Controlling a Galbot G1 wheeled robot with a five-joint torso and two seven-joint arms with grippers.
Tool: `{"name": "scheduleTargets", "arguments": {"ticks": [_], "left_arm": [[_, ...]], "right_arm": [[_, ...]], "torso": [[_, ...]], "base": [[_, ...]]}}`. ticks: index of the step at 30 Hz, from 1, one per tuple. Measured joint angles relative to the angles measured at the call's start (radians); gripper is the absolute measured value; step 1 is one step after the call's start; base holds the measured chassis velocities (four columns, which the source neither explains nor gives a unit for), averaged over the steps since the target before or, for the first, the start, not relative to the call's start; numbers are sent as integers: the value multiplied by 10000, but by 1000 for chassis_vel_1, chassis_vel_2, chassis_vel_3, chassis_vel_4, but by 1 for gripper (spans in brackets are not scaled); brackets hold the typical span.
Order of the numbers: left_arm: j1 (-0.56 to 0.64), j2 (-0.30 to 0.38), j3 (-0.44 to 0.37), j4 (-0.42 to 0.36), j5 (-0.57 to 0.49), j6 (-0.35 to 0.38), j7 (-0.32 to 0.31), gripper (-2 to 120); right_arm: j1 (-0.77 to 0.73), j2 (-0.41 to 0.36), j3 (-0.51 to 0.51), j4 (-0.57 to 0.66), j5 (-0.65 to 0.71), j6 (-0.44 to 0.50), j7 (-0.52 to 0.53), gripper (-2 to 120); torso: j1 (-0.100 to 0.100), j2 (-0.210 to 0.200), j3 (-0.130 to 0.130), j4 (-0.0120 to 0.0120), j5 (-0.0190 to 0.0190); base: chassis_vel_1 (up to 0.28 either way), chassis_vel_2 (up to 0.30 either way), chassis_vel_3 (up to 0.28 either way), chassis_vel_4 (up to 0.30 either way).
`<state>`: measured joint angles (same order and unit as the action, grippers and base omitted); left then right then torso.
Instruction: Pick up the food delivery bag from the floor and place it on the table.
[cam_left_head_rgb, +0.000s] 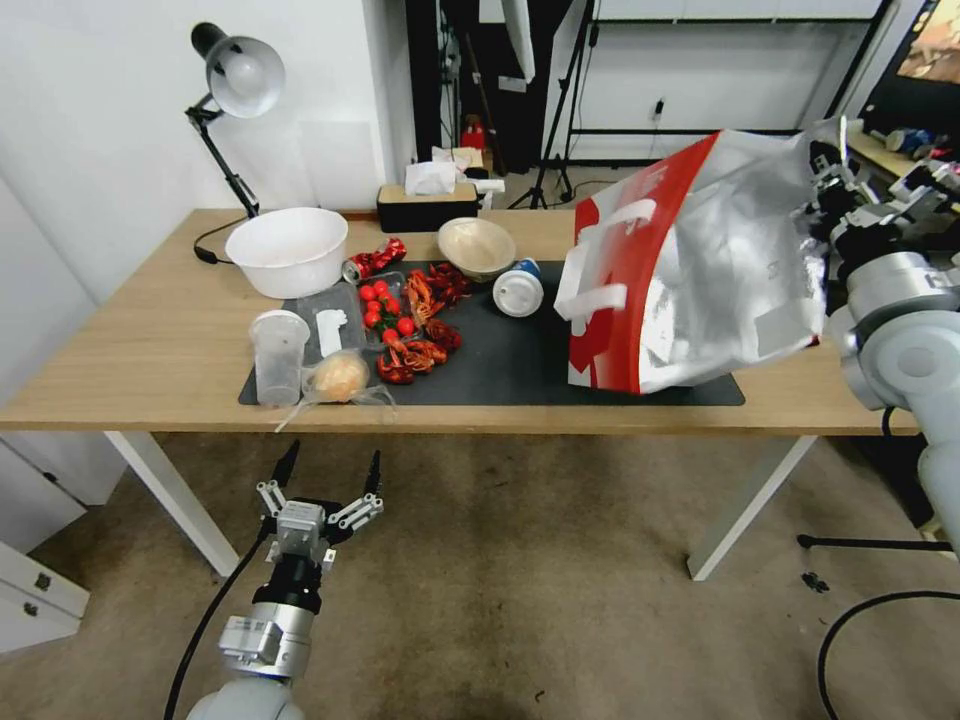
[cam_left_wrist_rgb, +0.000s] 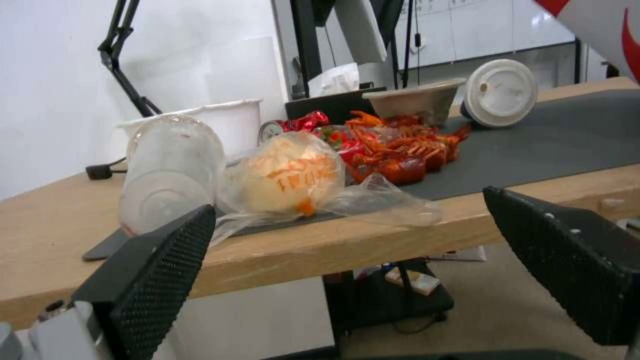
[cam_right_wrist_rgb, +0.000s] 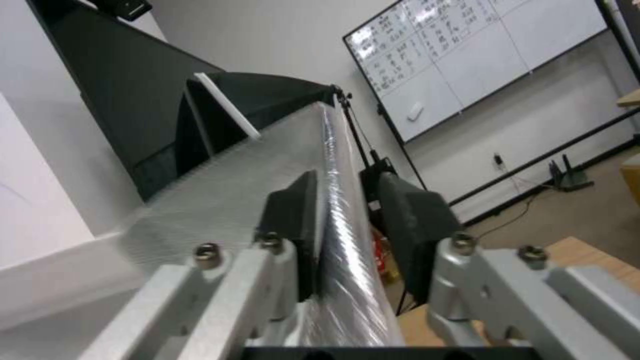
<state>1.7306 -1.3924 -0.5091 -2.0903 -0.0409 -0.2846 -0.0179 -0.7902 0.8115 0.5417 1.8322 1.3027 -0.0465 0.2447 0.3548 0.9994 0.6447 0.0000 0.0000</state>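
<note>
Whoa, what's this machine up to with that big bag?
The robot's right gripper is opening its fingers around the silver foil rim of the large white delivery bag with red side panels. The bag's base rests, tilted, on the dark grey mat at the right end of the light wood-top table, beside plastic crayfish and bowls. The left gripper hangs open and empty below the table's front edge, above the carpet.

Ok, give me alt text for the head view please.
The right hand is letting go of the top edge of the bag, which stands tilted on the table beside food and bowls. The left hand hangs open below the table edge.
</note>
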Motion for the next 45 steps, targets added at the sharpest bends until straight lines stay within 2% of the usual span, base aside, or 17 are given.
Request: {"name": "scheduleTargets", "arguments": {"ticks": [3,4,7,8,10,11,12,17,19,29,32,36,39,45], "left_arm": [[-45,8,-40,43,-56,-5,0,100],[-45,8,-40,43,-56,-5,0,100],[-95,9,-39,112,-71,-9,-6,100],[-95,9,-39,112,-71,-9,-6,100],[-122,9,35,157,-73,-15,-116,100],[-124,9,38,159,-73,-15,-120,100],[-149,12,71,197,-73,-13,-195,100],[-169,46,106,201,-104,62,-262,100],[-214,79,119,207,-163,92,-276,100],[-325,154,158,323,-326,42,-253,100],[-370,210,157,359,-389,23,-246,100],[-393,227,154,365,-413,19,-245,100],[-401,241,154,366,-434,9,-244,100],[-329,325,72,407,-552,-152,-229,100]], "right_arm": [[47,5,-27,-93,-35,-11,-141,45],[47,5,-27,-93,-35,-11,-141,45],[45,5,-29,-143,-70,-18,-262,59],[45,5,-29,-143,-70,-18,-262,59],[7,10,-29,-175,-100,-29,-348,70],[7,10,-29,-175,-100,-29,-348,70],[-50,25,-11,-182,-131,-40,-430,79],[-167,47,39,-141,-212,-69,-508,89],[-375,74,127,3,-392,-124,-574,99],[-2057,245,1082,1067,-1579,-442,-952,100],[-3047,369,1741,1768,-2116,-532,-1548,100],[-3519,471,1987,2168,-2256,-554,-1728,100],[-4181,709,2225,2680,-2627,-578,-1949,100],[-5538,1759,2304,3524,-4103,-616,-2212,100]], "torso": [[0,0,0,0,0],[0,0,0,0,0],[0,0,0,0,0],[0,0,0,0,0],[0,0,0,0,0],[0,0,0,0,0],[0,0,0,0,0],[0,0,0,0,0],[0,0,0,0,-1],[-1,0,-1,-1,-1],[-1,0,-1,-1,-1],[-1,0,-1,-1,-2],[-1,0,-1,0,-3],[-1,1,-2,-1,-1]], "base": [[0,0,0,0],[0,0,0,0],[0,0,0,0],[0,0,0,0],[0,0,0,0],[0,0,0,0],[0,0,0,0],[0,0,0,0],[0,0,0,0],[0,0,0,0],[0,0,0,0],[0,0,0,0],[0,0,0,0],[0,0,0,0]]}}
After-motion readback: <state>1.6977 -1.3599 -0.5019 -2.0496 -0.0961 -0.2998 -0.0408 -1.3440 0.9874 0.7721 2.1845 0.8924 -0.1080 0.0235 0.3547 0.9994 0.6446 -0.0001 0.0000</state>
